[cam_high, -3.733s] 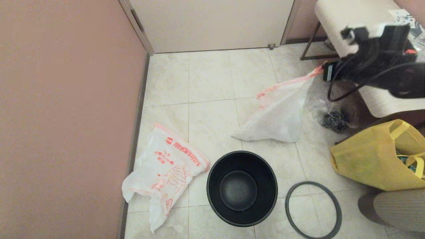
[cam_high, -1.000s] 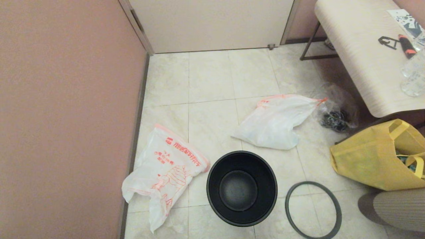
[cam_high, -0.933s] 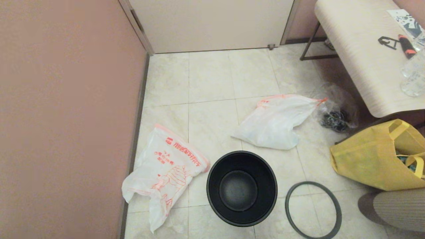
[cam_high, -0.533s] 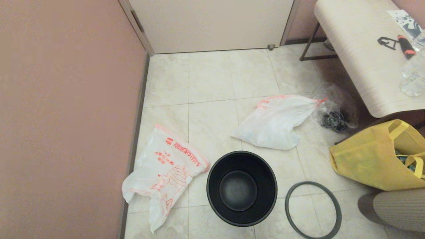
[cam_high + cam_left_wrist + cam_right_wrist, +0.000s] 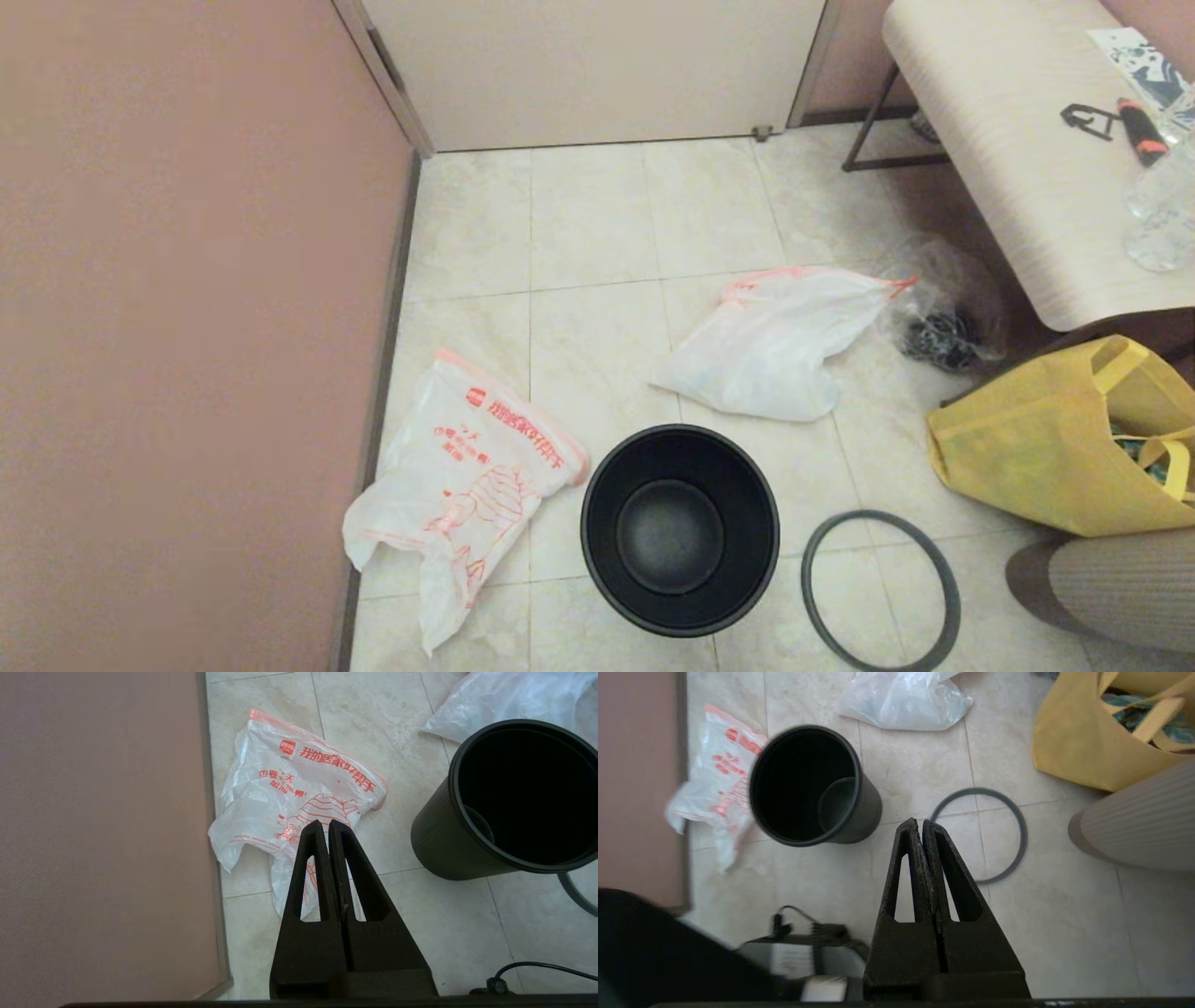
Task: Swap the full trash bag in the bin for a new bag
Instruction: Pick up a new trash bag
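Tiled floor: round black plastic bin (image 5: 680, 528) stands unlined. Crinkled printed new bag (image 5: 299, 793) lies beyond left gripper (image 5: 325, 826), jaws together; right gripper (image 5: 920, 825) likewise pressed together over grey ring (image 5: 978, 835).

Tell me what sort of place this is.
Probably a corner of an indoor room, maybe an entryway or office nook: pale floor tiles, a closed door beside a pinkish wall, and a light bench with odds and ends on it.
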Motion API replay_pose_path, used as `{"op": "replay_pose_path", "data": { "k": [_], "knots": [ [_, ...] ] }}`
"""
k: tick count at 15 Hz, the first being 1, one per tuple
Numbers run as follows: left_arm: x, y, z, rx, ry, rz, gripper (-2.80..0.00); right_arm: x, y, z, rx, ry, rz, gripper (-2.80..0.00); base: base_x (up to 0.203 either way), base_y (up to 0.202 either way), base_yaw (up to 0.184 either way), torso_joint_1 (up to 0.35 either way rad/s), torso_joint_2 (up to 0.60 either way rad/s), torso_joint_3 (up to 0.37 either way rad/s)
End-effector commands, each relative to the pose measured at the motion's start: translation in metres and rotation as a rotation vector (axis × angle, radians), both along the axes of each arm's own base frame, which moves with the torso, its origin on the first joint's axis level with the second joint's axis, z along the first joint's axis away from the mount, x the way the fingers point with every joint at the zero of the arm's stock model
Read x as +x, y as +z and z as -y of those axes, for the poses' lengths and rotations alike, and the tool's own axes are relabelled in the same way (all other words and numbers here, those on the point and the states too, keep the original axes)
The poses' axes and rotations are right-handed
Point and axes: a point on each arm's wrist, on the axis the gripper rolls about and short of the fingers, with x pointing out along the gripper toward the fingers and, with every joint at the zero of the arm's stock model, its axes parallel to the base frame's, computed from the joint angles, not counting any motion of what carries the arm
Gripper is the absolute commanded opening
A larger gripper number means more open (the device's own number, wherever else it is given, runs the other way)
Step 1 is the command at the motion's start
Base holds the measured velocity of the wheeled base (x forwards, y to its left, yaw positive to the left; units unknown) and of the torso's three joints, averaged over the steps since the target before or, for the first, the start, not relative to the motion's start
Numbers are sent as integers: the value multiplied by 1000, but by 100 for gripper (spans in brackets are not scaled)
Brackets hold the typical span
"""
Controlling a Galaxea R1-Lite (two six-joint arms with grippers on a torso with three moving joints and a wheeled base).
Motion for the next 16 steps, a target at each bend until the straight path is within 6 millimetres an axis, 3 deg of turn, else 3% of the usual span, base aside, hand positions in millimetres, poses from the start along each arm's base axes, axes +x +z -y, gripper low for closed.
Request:
{"op": "replay_pose_path", "data": {
  "k": [1, 4, 7, 10, 16],
  "knots": [
    [0, 0, 0, 0, -1, -1, -280, 10, -31, 0, -17, -4, 43, -280, 0, 0, 0, 0, 0, 0],
    [0, 0, 0, 0, 1, -1, -280, 46, -69, 1, -63, -40, 120, -280, 0, 0, 0, 0, 0, 0],
    [0, 0, 0, 0, 1, -1, -280, 65, -100, 1, -134, -58, 138, -280, 0, 0, 0, 0, 0, 0],
    [0, 0, 0, 0, 0, 0, -280, 69, -112, 3, -232, -117, 106, -280, 0, 0, 0, 0, 0, 0],
    [0, 0, 0, 0, 1, -1, -280, 68, -111, 3, -133, -131, 105, -280, 0, 0, 0, 0, 0, 0]
  ]
}}
